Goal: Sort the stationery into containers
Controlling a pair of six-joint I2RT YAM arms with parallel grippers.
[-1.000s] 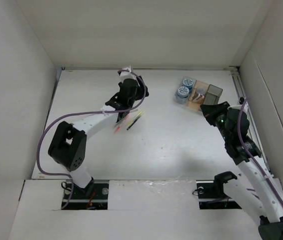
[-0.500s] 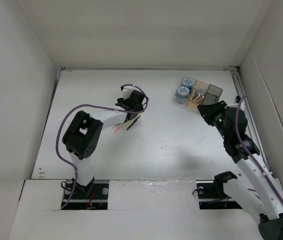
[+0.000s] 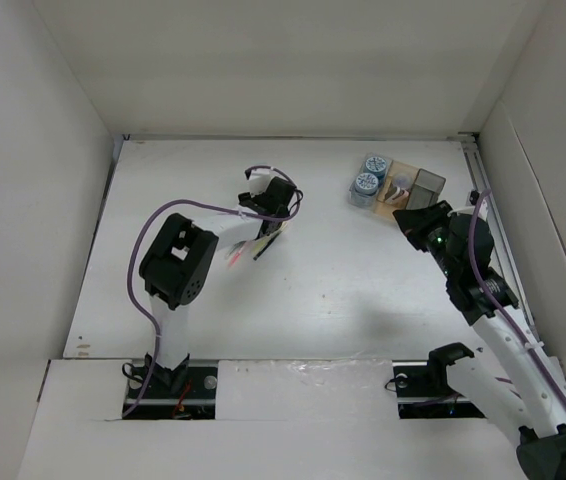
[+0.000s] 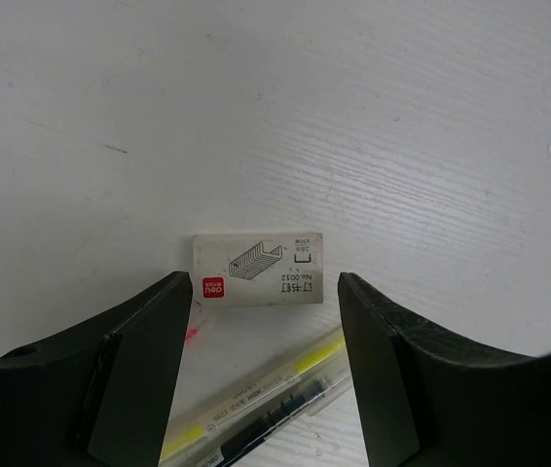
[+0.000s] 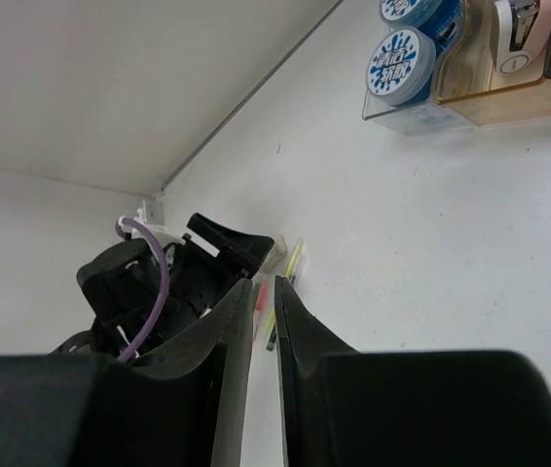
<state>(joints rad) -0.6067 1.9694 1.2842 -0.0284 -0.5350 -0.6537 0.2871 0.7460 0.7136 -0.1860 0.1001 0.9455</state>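
L gripper (image 4: 263, 284) hangs open over the small white box (image 4: 256, 269), empty, one jaw either side of it. The box lies flat on the table (image 4: 373, 107), long axis running jaw to jaw, so we'd close on its short ends w/ little room to spare. The pens (image 4: 274, 384) lie just wrist-side of it and could get caught. The containers (image 3: 400, 188) sit well off to the R, near the R gripper (image 5: 266, 292), which is barely parted and holds nothing. L arm is nearer the box.
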